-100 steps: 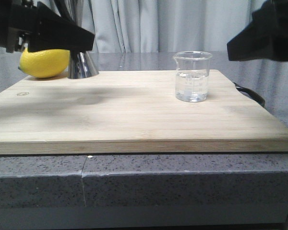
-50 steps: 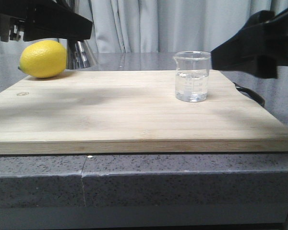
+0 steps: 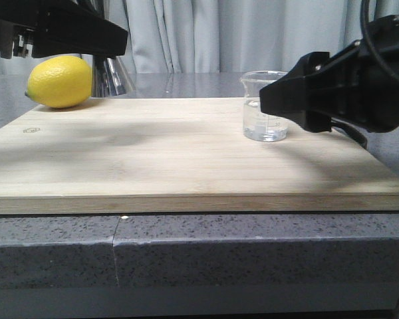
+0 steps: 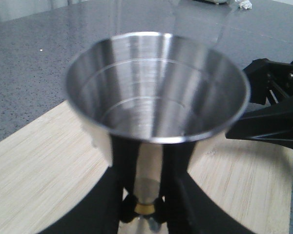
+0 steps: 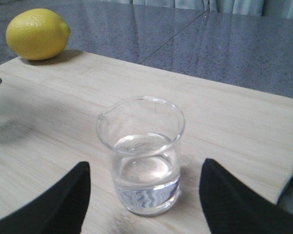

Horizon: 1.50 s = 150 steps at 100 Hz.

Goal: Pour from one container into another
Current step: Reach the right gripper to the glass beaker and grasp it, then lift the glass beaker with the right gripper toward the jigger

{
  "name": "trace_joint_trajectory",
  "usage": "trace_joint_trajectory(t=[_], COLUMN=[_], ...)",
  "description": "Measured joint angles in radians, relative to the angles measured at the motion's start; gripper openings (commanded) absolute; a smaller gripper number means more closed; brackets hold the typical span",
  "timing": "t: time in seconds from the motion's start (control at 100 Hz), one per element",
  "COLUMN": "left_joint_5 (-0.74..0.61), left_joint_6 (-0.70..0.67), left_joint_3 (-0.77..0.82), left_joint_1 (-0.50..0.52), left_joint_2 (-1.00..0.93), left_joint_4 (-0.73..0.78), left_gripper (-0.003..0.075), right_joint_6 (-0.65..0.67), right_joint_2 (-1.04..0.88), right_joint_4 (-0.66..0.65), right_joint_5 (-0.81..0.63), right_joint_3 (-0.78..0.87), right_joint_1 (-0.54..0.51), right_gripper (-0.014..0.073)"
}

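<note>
The clear glass beaker (image 3: 264, 106) stands on the wooden board (image 3: 179, 153) at right, about half full of clear liquid; the right wrist view shows the beaker (image 5: 142, 156) upright between my fingers. My right gripper (image 3: 282, 103) is open, one finger each side of the glass, not touching it. The steel jigger (image 4: 156, 92) is held upright above the board's far left, my left gripper (image 4: 146, 207) shut on its gold-banded waist. From the front only the jigger's lower cone (image 3: 106, 74) shows under the left gripper (image 3: 86, 36).
A yellow lemon (image 3: 60, 81) lies at the board's far left corner, just beside the raised jigger. The board rests on a grey speckled counter (image 3: 199, 246). A black cable (image 3: 349, 129) runs past the board's right edge. Curtains hang behind.
The left gripper lifted the jigger off the board, then held still. The right gripper came down and leftward until its open fingers flank the beaker.
</note>
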Motion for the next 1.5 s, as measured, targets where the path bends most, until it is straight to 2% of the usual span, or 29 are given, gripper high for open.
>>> trace_joint_trajectory(t=[0.71, 1.08, 1.15, 1.32, 1.501], left_joint_5=[0.0, 0.0, 0.0, 0.0, 0.0], left_joint_6=[-0.012, -0.025, -0.026, -0.026, -0.026], left_joint_3=[0.0, 0.0, 0.0, 0.0, 0.0], left_joint_1=[0.0, 0.0, 0.0, 0.0, 0.0], left_joint_2=[0.0, 0.0, 0.0, 0.0, 0.0], left_joint_4=[0.015, 0.031, 0.032, 0.033, 0.033], left_gripper=[-0.002, -0.002, -0.002, -0.002, -0.002], right_joint_6=[0.0, -0.005, -0.005, -0.005, -0.007], right_joint_2=[0.196, 0.278, 0.29, 0.312, 0.314], right_joint_4=[-0.01, -0.01, -0.01, -0.012, -0.019], right_joint_5=[-0.278, -0.286, -0.286, -0.286, -0.289], right_joint_3=[-0.002, -0.097, -0.109, -0.113, -0.115], right_joint_1=[0.002, 0.002, 0.002, 0.002, 0.002], right_gripper=[0.0433, 0.0433, 0.0406, 0.0281, 0.0272])
